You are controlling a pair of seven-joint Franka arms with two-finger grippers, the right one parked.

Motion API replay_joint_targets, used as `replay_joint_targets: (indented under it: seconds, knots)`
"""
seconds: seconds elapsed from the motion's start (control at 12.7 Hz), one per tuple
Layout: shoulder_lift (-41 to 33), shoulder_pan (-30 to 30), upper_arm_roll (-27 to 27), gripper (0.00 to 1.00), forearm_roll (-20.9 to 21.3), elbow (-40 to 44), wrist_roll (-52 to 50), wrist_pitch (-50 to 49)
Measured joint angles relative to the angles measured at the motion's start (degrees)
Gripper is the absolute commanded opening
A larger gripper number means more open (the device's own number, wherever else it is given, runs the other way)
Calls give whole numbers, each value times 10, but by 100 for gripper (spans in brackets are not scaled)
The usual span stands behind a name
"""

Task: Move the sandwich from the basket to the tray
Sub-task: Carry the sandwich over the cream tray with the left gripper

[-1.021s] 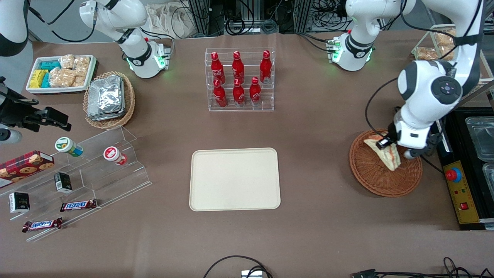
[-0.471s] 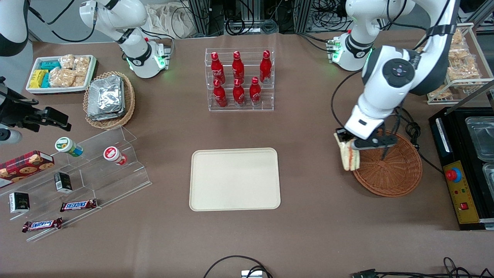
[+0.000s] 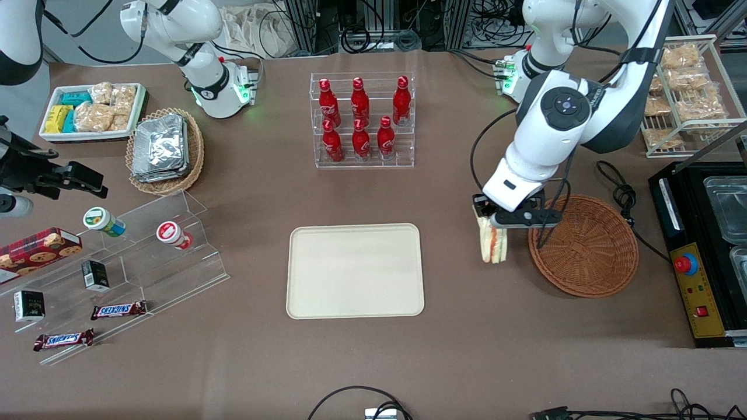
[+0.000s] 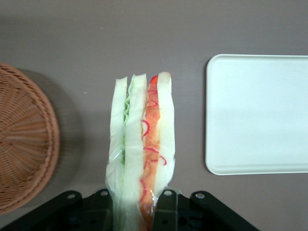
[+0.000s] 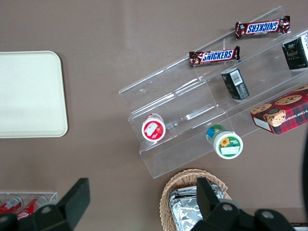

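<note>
The tray [image 3: 355,270] lies flat and bare on the brown table [image 3: 467,326], off to one side of the gripper toward the parked arm's end and a little nearer the front camera, with a strip of tabletop between its rim and the hanging sandwich. The gripper [image 3: 489,217] hangs above the table in the gap between tray and basket, closer to the basket, its fingers [image 4: 166,204] pinching the upper end of the sandwich [image 3: 493,242]. The sandwich dangles upright below the gripper, lifted clear of the basket and not over the tray; in the left wrist view its white bread layers [image 4: 139,144] show edge-on, with green filling on the side facing the basket [image 4: 24,144] and red-orange filling on the side facing the tray [image 4: 260,115]. Its clear wrapping is gathered between the black fingers. The basket [image 3: 583,248] sits on the table just beside the gripper toward the working arm's end, its near rim almost under the gripper's body, and nothing shows inside its woven bowl.
</note>
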Motion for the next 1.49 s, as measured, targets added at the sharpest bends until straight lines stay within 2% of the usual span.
replay_joint_targets:
  seconds: [0.24, 0.47, 0.79, 0.86, 1.26, 1.49]
  knots:
    - [53, -22, -5, 14, 42, 74, -61, -41]
    - [129, -70, -9, 14, 97, 162, -140, -67]
    - [233, -124, -10, 15, 136, 253, -161, -75]
    - [252, -131, -10, 18, 144, 267, -161, -75]
    - [314, -184, -10, 18, 175, 288, -176, -72]
    - [344, -187, -9, 18, 189, 290, -179, -36]
